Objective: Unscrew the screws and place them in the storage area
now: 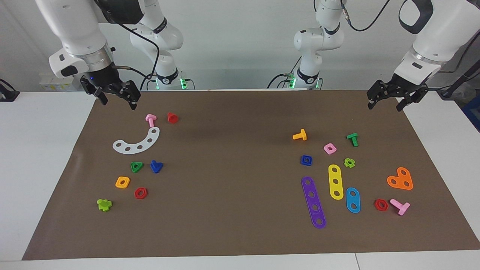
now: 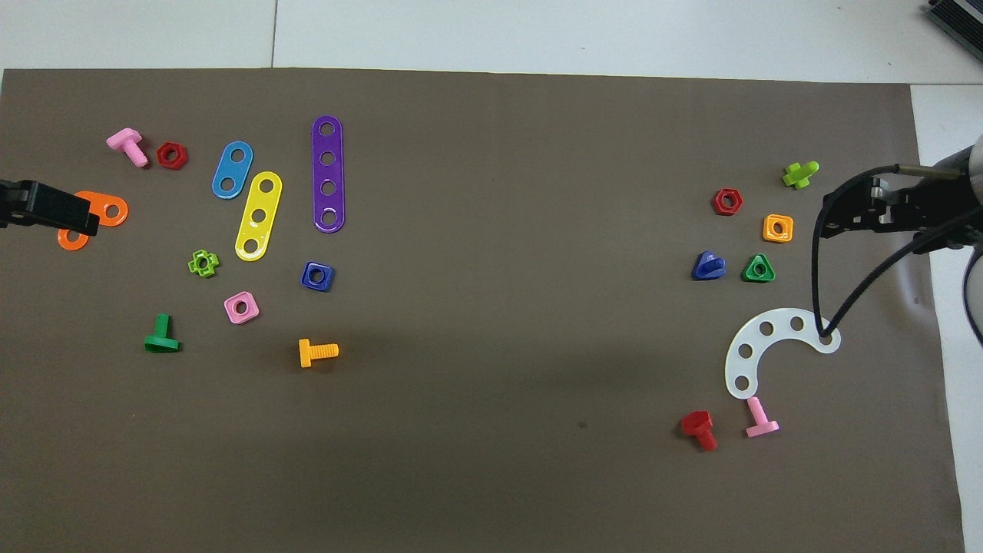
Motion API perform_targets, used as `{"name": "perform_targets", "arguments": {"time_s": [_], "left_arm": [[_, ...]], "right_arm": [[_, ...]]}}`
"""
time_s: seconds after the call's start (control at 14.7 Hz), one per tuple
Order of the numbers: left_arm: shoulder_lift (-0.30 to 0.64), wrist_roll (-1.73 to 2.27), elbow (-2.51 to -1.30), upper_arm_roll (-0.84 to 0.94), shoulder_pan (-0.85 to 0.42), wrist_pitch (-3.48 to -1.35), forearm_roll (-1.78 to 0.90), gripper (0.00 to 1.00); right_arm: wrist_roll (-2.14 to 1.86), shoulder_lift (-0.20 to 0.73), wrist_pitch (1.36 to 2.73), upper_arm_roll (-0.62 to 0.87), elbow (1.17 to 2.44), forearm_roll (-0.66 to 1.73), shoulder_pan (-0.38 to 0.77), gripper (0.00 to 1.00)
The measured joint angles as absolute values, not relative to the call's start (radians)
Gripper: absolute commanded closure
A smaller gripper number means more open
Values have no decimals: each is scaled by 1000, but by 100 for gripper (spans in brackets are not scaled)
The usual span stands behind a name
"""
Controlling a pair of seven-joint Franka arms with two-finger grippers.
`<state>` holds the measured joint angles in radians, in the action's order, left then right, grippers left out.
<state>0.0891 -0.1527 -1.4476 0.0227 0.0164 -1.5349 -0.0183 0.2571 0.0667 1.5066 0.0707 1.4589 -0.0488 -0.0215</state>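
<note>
The dark-blue screw (image 1: 156,166) with a triangular head lies loose on the brown paper mat (image 1: 240,123), toward the right arm's end, beside a green triangular nut (image 1: 136,166). The overhead view shows the screw (image 2: 707,266), the nut (image 2: 759,269) and the mat (image 2: 491,322). My right gripper (image 1: 118,104) is open and empty, raised over the mat's edge at that end; it also shows in the overhead view (image 2: 845,213). My left gripper (image 1: 384,107) is open and empty, raised over the mat's edge at the left arm's end, and covers part of an orange plate in the overhead view (image 2: 47,209).
Near the screw lie a white curved strip (image 1: 138,142), a pink bolt (image 1: 150,119), a red bolt (image 1: 172,117), an orange nut (image 1: 122,182), a red nut (image 1: 141,193) and a lime bolt (image 1: 104,204). Purple (image 1: 313,202), yellow (image 1: 335,181) and blue (image 1: 353,200) strips, an orange plate (image 1: 400,179), a blue square nut (image 1: 306,160) and more pieces lie toward the left arm's end.
</note>
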Motion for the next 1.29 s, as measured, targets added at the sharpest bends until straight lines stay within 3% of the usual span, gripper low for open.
{"name": "perform_targets", "arguments": {"time_s": [1.29], "left_arm": [[89, -153, -1451, 23, 17, -1536, -18, 0]], "right_arm": [[238, 24, 1518, 19, 1505, -26, 45, 0]]}}
